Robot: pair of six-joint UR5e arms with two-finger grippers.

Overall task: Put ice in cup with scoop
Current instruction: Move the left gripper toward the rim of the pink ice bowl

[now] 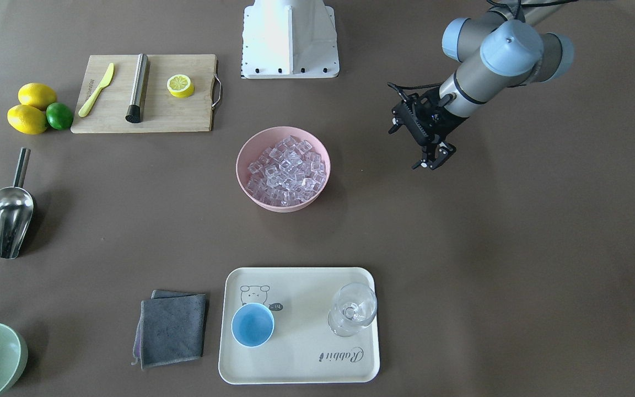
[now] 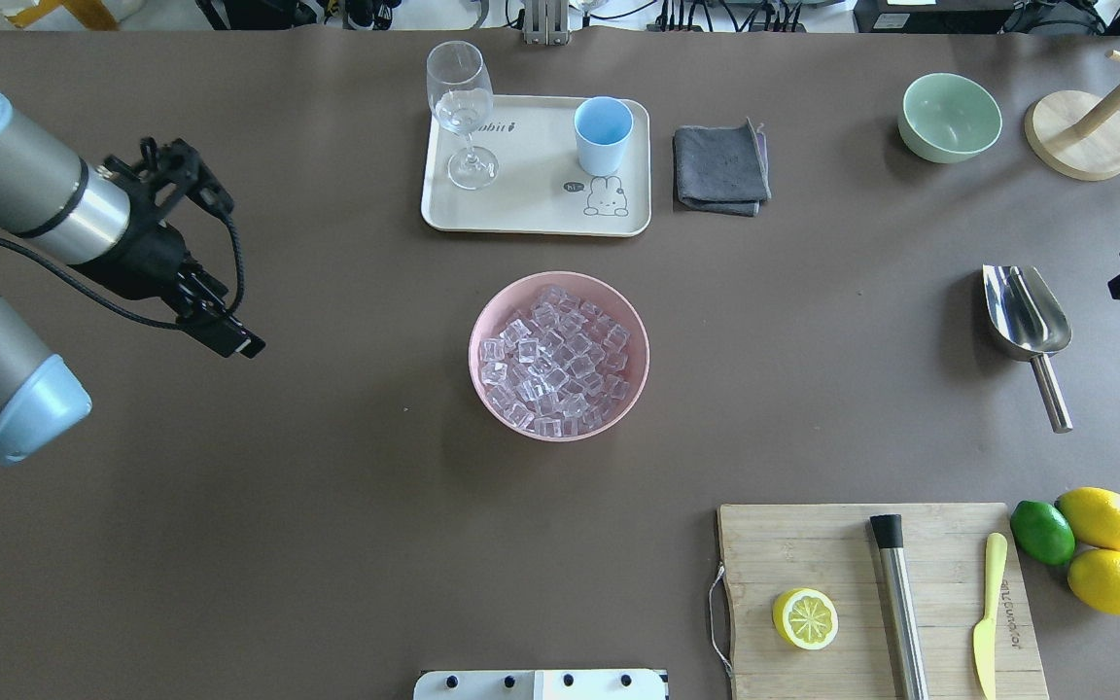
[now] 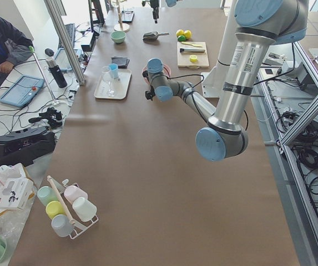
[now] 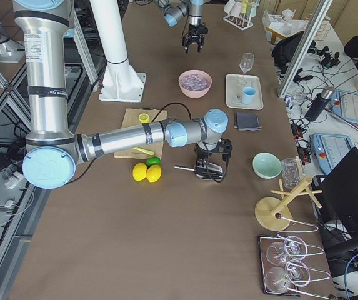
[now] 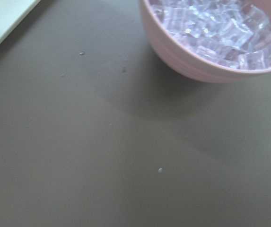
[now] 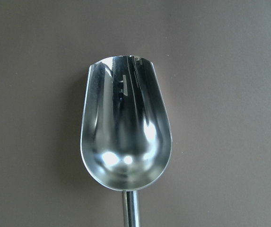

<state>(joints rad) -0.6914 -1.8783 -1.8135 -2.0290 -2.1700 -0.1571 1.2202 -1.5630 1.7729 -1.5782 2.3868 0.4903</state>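
Where scoop (image 6: 126, 137) lies, right claw (image 4: 207, 170) hovers above

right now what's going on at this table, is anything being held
Nothing is held yet. The scoop lies untouched on the table, and the right gripper hovers near it; it is open. The left gripper hangs open and empty, off to one side of the pink bowl full of ice. The cup stands empty on the tray beside a wine glass.
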